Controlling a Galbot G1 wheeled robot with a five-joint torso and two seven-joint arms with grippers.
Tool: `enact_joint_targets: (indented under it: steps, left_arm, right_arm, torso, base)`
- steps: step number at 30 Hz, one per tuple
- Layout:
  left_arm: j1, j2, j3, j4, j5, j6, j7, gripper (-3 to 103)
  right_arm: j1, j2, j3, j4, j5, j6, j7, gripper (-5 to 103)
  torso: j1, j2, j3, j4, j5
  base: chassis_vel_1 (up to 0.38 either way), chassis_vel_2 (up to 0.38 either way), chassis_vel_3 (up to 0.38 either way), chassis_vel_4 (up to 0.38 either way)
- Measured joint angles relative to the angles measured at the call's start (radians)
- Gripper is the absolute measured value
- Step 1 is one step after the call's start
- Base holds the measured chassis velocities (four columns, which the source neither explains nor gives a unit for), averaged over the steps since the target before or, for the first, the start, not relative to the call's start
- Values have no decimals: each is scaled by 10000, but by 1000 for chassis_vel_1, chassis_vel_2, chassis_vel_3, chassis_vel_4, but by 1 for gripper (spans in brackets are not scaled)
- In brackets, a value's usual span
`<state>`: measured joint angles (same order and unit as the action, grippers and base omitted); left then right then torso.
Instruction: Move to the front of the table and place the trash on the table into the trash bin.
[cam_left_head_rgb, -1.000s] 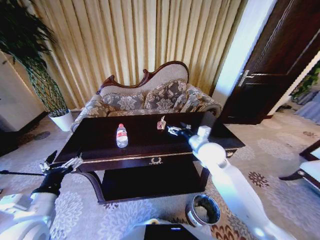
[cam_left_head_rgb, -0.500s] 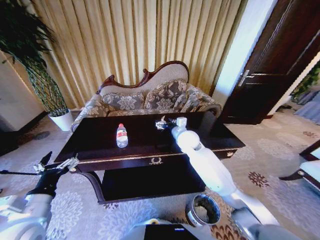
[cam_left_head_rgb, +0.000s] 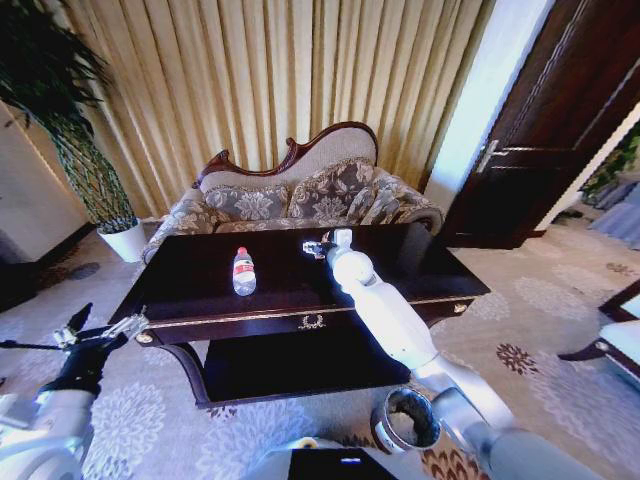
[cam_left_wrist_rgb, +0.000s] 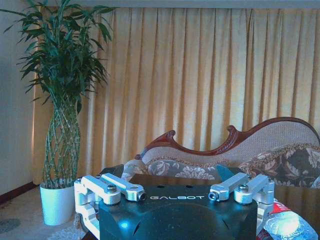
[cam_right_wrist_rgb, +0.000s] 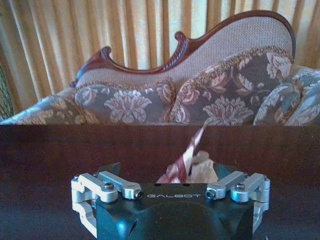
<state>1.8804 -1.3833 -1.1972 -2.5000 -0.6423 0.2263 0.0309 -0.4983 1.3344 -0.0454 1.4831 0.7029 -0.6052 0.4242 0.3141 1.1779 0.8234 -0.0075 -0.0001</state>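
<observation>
The dark brown table (cam_left_head_rgb: 400, 262) stands right before me. A clear bottle (cam_left_head_rgb: 244, 271) with a red label stands upright on its left half; its red label and clear body (cam_left_wrist_rgb: 287, 225) also show in the left wrist view. My right arm reaches across the table, its gripper (cam_left_head_rgb: 313, 246) open at the far middle. Between its fingers (cam_right_wrist_rgb: 167, 172) stands a reddish wrapper (cam_right_wrist_rgb: 186, 156) with white crumpled paper (cam_right_wrist_rgb: 202, 171) beside it. The trash bin (cam_left_head_rgb: 392, 425) sits on the carpet at the near right, partly behind my right arm. My left gripper (cam_left_head_rgb: 98, 328) hangs open off the table's left corner.
A patterned sofa (cam_left_head_rgb: 300, 195) stands behind the table before tan curtains. At the far left is a tall plant in a white pot (cam_left_head_rgb: 125, 240). A dark door (cam_left_head_rgb: 550, 130) is at the right, with a chair (cam_left_head_rgb: 620, 335) at the right edge. Patterned carpet surrounds the table.
My right arm has swung left over the table, bringing its gripper up to the wrapper. My left gripper has drifted a little left.
</observation>
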Motion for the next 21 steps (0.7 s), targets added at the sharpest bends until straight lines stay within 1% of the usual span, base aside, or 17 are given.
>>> enact_joint_targets:
  steps: [1,3,4,5,6,7,9,10,11,13,16,17,18,19,21]
  left_arm:
    - [-3,8,-2,0,-5,-1,0,100]
    - [-12,27,-6,0,-12,-4,0,100]
    - [-12,27,-6,0,-12,-4,0,100]
    - [-12,31,-9,0,-13,-9,0,100]
    - [-10,32,-11,0,-13,-13,0,100]
    - [24,35,-41,0,-15,-46,1,100]
    - [46,37,-61,0,-16,-70,3,100]
    - [79,37,-98,0,-17,-103,8,100]
    - [92,37,-114,0,-17,-124,11,100]
    - [95,37,-116,0,-17,-132,12,100]
    - [94,52,-76,-1,-13,-148,17,100]
    - [94,52,-76,-1,-13,-148,17,100]
    - [81,57,-50,-1,-9,-147,17,100]
    - [72,58,-35,0,-5,-147,17,100]
    - [46,61,-3,0,11,-148,19,100]
  right_arm:
    - [-18,0,-2,-29,-26,7,-5,102]
    - [-56,-26,1,-51,-72,39,-20,95]
    - [-56,-26,1,-51,-72,39,-20,95]
    - [-74,-66,19,-48,-93,52,-27,90]
    - [-76,-80,23,-41,-95,54,-29,90]
    - [-84,-152,35,11,-106,72,-40,79]
    - [-87,-178,40,36,-111,78,-47,79]
    - [-99,-206,73,56,-124,96,-59,68]
    - [-118,-220,113,56,-138,130,-66,62]
    - [-140,-227,143,56,-149,164,-71,62]
    - [-274,-269,230,121,-177,242,-92,46]
    - [-274,-269,230,121,-177,242,-92,46]
    - [-319,-299,240,165,-178,251,-99,41]
    - [-353,-322,248,201,-178,256,-104,41]
    - [-413,-379,277,268,-178,264,-118,30]
  torso:
    - [0,0,0,0,1]
    - [0,0,0,0,1]
    - [0,0,0,0,1]
    - [0,0,0,0,1]
    - [0,0,-1,0,1]
    - [0,0,0,-1,0]
    - [0,0,0,-1,1]
    - [0,0,0,0,1]
    - [0,0,0,0,1]
    - [0,1,-1,0,1]
    - [0,0,0,0,1]
    - [0,0,0,0,1]
    - [0,0,0,0,2]
    - [0,0,0,0,1]
    - [0,0,-1,-1,1]
  base:
    - [0,0,0,0]
    - [0,0,0,0]
    - [0,0,0,0]
    - [0,0,0,0]
    - [0,0,0,0]
    - [0,0,0,0]
    - [0,0,0,0]
    - [0,0,0,0]
    - [0,0,0,0]
    - [0,0,0,0]
    - [0,0,0,0]
    - [0,0,0,0]
    - [0,0,0,0]
    - [0,0,0,0]
    - [0,0,0,0]
